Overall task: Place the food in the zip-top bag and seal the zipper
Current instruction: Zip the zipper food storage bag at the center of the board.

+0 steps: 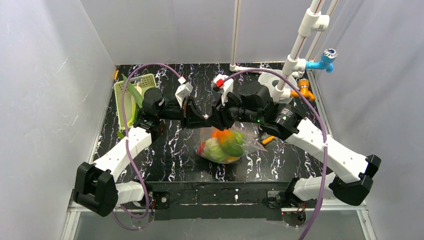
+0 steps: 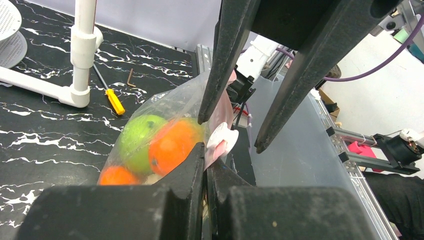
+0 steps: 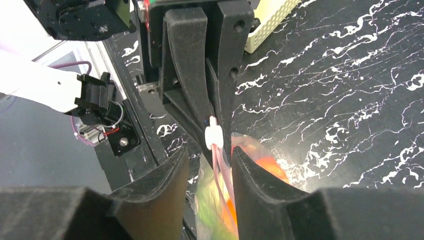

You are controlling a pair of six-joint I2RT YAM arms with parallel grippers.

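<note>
The clear zip-top bag (image 1: 227, 150) hangs over the black table, holding the food: an orange fruit (image 1: 223, 136), round green ones (image 1: 233, 146) and a red piece (image 1: 201, 148). My left gripper (image 1: 199, 121) is shut on the bag's pinkish zipper (image 2: 216, 150) strip, just below the white slider (image 2: 223, 139). My right gripper (image 3: 210, 152) is open, its jaws either side of the zipper (image 3: 219, 165) strip without touching it, and the slider (image 3: 213, 136) sits just ahead of them. The two grippers meet tip to tip above the bag. Orange and green food (image 2: 170, 142) shows through the plastic.
A pale green slatted basket (image 1: 131, 97) stands at the back left with a long green piece in it. A white pipe frame (image 1: 300, 45) with blue and orange fittings stands at the back right. A yellow screwdriver (image 2: 115, 101) lies on the table beside the bag.
</note>
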